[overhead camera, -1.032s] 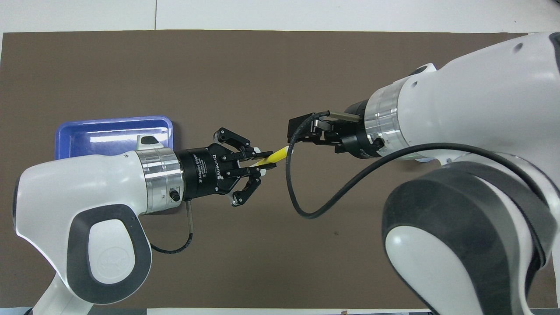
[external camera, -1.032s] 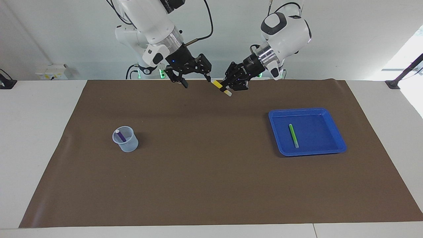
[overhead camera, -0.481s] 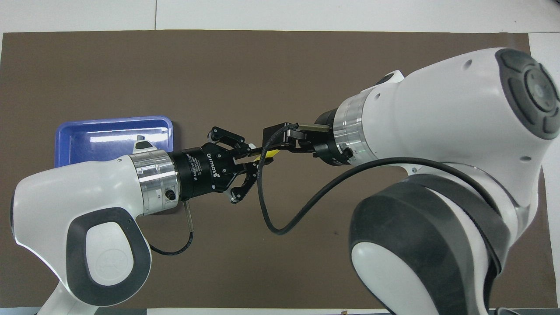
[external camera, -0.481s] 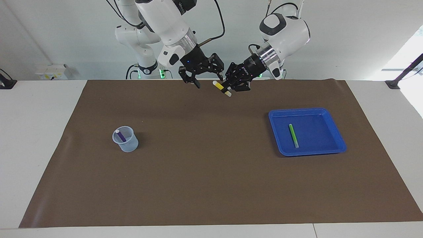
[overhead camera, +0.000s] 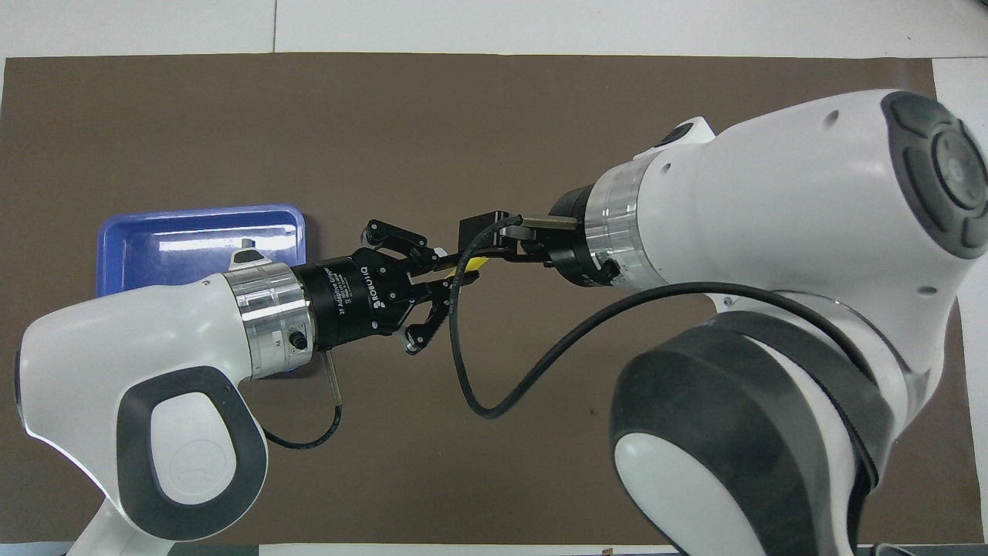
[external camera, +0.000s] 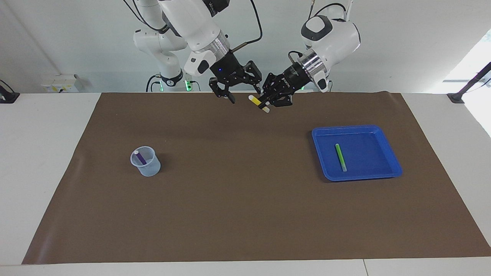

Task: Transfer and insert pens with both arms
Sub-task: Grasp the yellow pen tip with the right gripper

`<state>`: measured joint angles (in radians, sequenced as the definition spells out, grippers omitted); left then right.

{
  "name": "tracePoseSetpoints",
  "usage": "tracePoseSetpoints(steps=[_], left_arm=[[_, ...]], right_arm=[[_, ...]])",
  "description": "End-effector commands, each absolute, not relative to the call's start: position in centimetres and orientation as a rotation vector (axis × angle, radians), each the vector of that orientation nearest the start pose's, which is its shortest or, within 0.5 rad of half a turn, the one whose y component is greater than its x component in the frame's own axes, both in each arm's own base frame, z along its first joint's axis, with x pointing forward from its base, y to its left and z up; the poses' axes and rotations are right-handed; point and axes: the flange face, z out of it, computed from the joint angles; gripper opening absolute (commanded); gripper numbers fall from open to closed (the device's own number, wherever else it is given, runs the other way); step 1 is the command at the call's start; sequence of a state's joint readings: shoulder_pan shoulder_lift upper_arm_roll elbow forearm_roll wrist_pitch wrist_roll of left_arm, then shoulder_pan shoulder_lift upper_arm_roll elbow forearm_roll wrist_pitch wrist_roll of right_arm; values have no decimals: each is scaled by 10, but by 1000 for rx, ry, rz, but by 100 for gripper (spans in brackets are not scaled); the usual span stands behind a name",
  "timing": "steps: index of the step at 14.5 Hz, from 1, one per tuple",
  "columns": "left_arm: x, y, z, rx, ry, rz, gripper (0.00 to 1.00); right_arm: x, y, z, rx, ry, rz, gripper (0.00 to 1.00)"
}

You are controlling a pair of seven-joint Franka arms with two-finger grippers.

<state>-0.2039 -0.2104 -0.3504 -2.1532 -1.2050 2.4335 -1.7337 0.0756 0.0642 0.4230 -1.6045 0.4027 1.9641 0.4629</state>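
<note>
My left gripper (external camera: 265, 103) is shut on the yellow pen (external camera: 257, 104) and holds it tilted in the air over the middle of the brown mat. My right gripper (external camera: 245, 96) is open beside it, with the pen's upper pale end close to its spread fingers. In the overhead view the left gripper (overhead camera: 451, 272) and a bit of the yellow pen (overhead camera: 478, 263) show, and the right gripper's fingers are mostly hidden. The green pen (external camera: 340, 157) lies in the blue tray (external camera: 356, 128). The purple pen (external camera: 140, 157) stands in a clear cup (external camera: 149, 165).
The brown mat (external camera: 245, 199) covers most of the white table. The tray sits toward the left arm's end, the cup toward the right arm's end. My own two white arms with green lights (external camera: 163, 50) stand at the robots' end.
My right gripper has moved, open, toward the left gripper until its fingers are by the yellow pen's upper end. The left gripper has shifted only slightly, still holding the pen.
</note>
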Motion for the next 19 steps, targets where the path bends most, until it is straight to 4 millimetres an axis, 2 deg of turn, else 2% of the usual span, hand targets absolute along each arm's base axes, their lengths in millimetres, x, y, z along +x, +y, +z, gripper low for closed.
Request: tracePoseSetpoints(steps=[1, 4, 5, 9, 11, 13, 14, 18, 19], left_arm=[[438, -289, 539, 1217, 1878, -781, 0], [439, -287, 539, 1202, 1883, -774, 0], [439, -287, 539, 1200, 1885, -776, 0], [439, -287, 539, 1197, 1886, -775, 0], [439, -287, 539, 1197, 1886, -775, 0], [439, -287, 539, 1189, 1887, -777, 0], [439, -287, 539, 1186, 1887, -780, 0], [439, -287, 540, 1188, 1880, -770, 0], [440, -288, 541, 1191, 1875, -768, 99]], right_arm=[[525, 310, 620, -2627, 59, -129, 94], [524, 314, 622, -2619, 53, -144, 88], [524, 314, 622, -2619, 54, -146, 79], [526, 314, 625, -2605, 62, -179, 28], [527, 315, 626, -2595, 66, -200, 12], [527, 315, 626, -2593, 68, -206, 7], [528, 315, 626, -2592, 69, -206, 0], [527, 316, 627, -2598, 59, -210, 0], [528, 314, 626, -2611, 55, -222, 0]])
